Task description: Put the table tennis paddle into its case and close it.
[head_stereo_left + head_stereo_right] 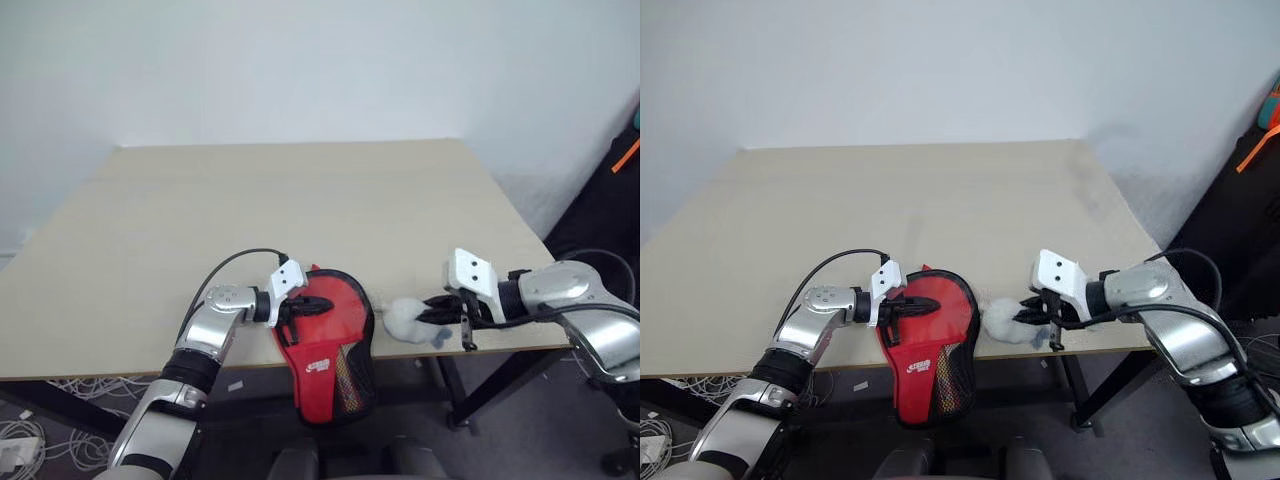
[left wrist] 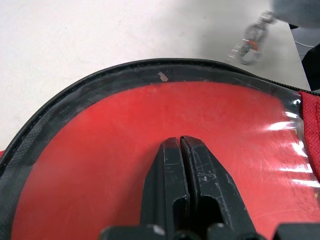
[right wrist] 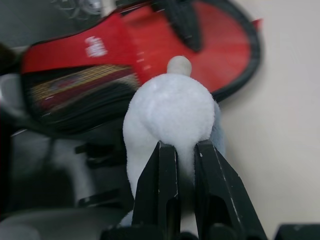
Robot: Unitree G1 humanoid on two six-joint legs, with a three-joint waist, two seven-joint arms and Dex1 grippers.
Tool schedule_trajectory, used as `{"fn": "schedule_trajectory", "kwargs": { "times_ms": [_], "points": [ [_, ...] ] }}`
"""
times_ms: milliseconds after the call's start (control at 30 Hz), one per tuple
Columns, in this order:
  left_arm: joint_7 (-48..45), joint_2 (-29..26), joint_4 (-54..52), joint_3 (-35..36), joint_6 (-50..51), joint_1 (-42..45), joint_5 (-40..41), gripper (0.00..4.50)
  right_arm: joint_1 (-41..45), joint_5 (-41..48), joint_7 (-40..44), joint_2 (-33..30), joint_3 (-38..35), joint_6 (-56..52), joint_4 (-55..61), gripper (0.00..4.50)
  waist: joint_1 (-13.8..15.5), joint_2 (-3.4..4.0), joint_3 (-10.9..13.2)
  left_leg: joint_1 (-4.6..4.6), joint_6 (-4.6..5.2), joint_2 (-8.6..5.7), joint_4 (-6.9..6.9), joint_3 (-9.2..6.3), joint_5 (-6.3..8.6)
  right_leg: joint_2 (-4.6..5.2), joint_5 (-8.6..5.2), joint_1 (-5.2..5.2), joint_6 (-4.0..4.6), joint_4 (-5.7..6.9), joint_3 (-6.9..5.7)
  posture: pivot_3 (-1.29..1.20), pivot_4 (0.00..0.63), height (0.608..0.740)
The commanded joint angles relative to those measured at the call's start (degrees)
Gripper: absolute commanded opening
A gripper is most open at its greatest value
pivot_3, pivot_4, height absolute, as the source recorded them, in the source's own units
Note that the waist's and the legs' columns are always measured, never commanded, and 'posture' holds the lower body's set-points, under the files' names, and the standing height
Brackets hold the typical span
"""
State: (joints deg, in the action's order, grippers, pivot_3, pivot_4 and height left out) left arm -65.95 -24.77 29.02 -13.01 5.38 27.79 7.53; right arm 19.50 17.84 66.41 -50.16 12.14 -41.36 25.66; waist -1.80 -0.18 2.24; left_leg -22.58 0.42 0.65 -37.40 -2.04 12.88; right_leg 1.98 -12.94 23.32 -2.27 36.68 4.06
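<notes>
The case (image 1: 325, 350) lies at the near edge of the surface (image 1: 300, 210), red side up, its round end on the wood and its narrow end with the white label and mesh pocket hanging past the edge. The paddle cannot be made out as a separate thing; in the left wrist view a smooth, shiny red face sits inside the black edging, but whether that is the paddle's rubber or the pouch itself is hard to tell, and no handle shows.

The left end effector (image 1: 318, 306) rests on the round red part, reaching in from the left, its two black fingers (image 2: 200, 175) pressed together with nothing seen between them.

Just right of the case, above the same near edge, hangs a fluffy white plush toy. The right end effector (image 1: 432, 312) holds it up from the right, and in the right wrist view its fingers (image 3: 160, 190) are clenched on a tuft of the toy's fluff. A small grey part beside the toy is too blurred to identify.
</notes>
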Motion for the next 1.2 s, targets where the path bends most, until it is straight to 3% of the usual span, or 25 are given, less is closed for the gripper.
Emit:
{"fn": "schedule_trajectory", "kwargs": {
  "times_ms": [33, 500, 900, 1033, 1200],
  "points": [
    [-0.1, -0.5, 3.3, -1.9, 0.9, -0.8, -2.8, 0.0, -0.8, 1.8, 0.7, -2.2, -2.2, 0.4, 3.8, 0.01, 0.0, 0.0, 0.0, 0.0, 0.0, 0.0, 0.0, 0.0, 0.0, 0.0, 0.0, 0.0, 0.0, 0.0, 0.0, 0.0, 0.0, 0.739],
    [0.0, -0.6, 5.1, -2.1, 0.1, 0.3, -3.0, 0.0, -11.2, 4.0, 4.1, -9.8, -1.5, 5.5, 10.4, 0.01, 0.8, -0.09, 0.0, -0.01, 0.02, 0.0, -0.11, 0.01, 0.09, 0.04, -0.04, -0.01, -0.03, -0.04, -0.02, 0.0, 0.0, 0.739],
    [-0.2, -1.2, 4.9, -2.3, -0.3, 0.1, -3.0, 0.0, -15.4, 4.8, 4.3, -12.9, -2.5, 8.4, 11.2, 0.01, 1.1, -0.11, 0.0, -0.03, 0.28, -0.11, -0.55, 0.07, 0.41, 0.23, -0.17, -0.13, -0.23, -0.09, -0.04, 0.0, 0.0, 0.739],
    [-0.4, -1.1, 5.2, -2.7, -1.1, 0.3, -3.2, 0.0, -12.8, 1.6, 2.2, -11.8, -1.5, 9.3, 6.3, 0.01, 1.2, -0.12, 0.0, -0.02, 0.29, -0.11, -0.55, 0.08, 0.41, 0.23, -0.17, -0.13, -0.24, -0.09, -0.03, 0.0, 0.0, 0.739],
    [-0.7, -0.8, 5.8, -3.0, -1.5, 0.9, -3.3, 0.0, -3.6, -3.8, -4.2, -6.1, 0.4, 8.8, -4.6, 0.01, 1.0, -0.17, 0.0, 0.03, 0.29, -0.09, -0.57, 0.13, 0.41, 0.23, -0.17, -0.13, -0.24, -0.05, -0.02, 0.0, 0.0, 0.739]
  ]
}}
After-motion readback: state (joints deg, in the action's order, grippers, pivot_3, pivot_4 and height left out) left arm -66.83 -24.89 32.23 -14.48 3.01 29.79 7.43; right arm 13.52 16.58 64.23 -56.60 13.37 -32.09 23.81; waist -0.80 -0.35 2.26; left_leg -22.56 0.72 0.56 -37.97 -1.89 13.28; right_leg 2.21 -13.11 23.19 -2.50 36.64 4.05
